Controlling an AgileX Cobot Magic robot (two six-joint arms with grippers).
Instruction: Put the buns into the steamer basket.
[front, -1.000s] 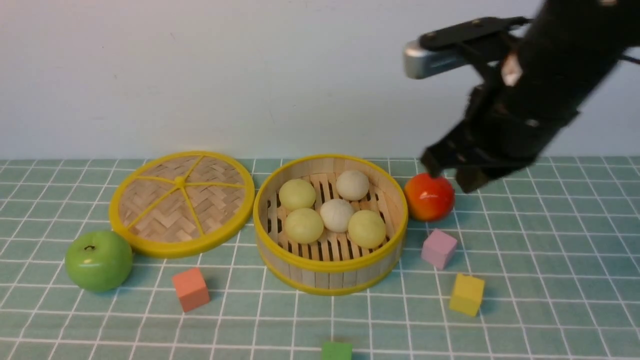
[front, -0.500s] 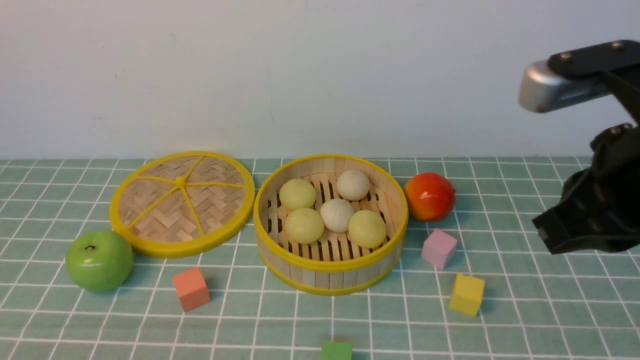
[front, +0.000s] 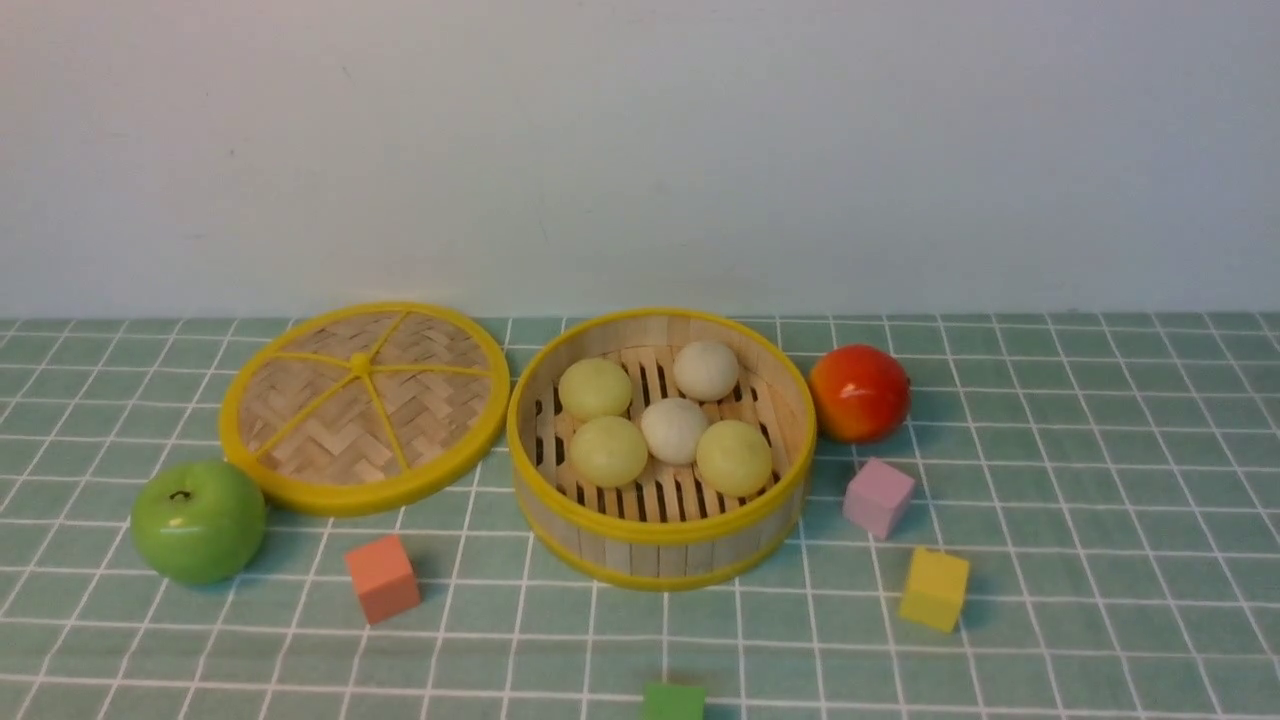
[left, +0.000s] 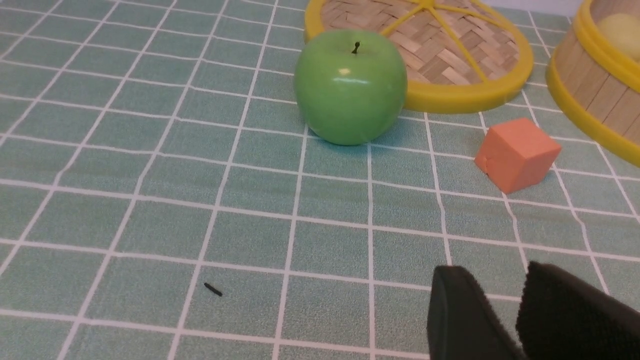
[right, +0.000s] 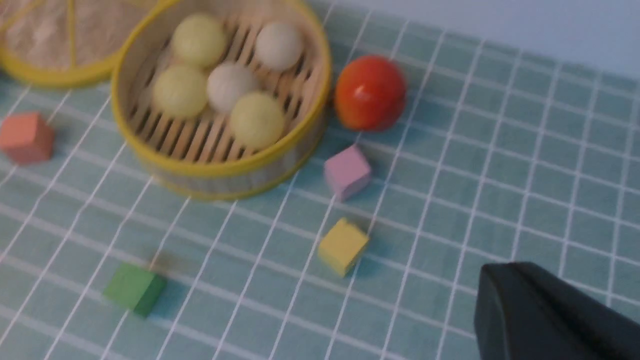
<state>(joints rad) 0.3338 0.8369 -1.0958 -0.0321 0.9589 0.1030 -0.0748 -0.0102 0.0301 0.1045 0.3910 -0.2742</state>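
**All five buns in basket, both hands clear**

While no arm shows in front view, each wrist cam catches its own hand. Left hand (left: 505, 310): two dark, matte, fabric-textured fingers w/ a narrow gap between them, nothing in it; open a little, low over bare cloth. Right hand (right: 545, 315): one dark blunt mass at frame edge, fingers closed together, holding nothing.

Materials: basket (front: 662, 535) is round, upright pale bamboo slat wall, slatted floor w/ dark gaps, glossy yellow rims top & bottom. Buns (front: 673, 430) are matte, roundish, smooth; 3 pale yellow-green, 2 off-white, all sitting on basket floor, clustered & touching or nearly so. Lid (front: 363, 405) is flat, woven herringbone bamboo, yellow rim & spokes, lying just beside basket on its left. Green apple (front: 198, 521) glossy w/ dark stem, at lid's near edge. Red apple (front: 859, 393) glossy, red-orange, just right of basket. Cubes, matte: orange (front: 381, 577), pink (front: 877, 497), yellow (front: 933, 588), green (front: 673, 702) partly cut off at frame bottom.

Surface: tabletop (front: 1100, 520) covered in teal-green cloth w/ white grid lines. Plain pale wall behind.
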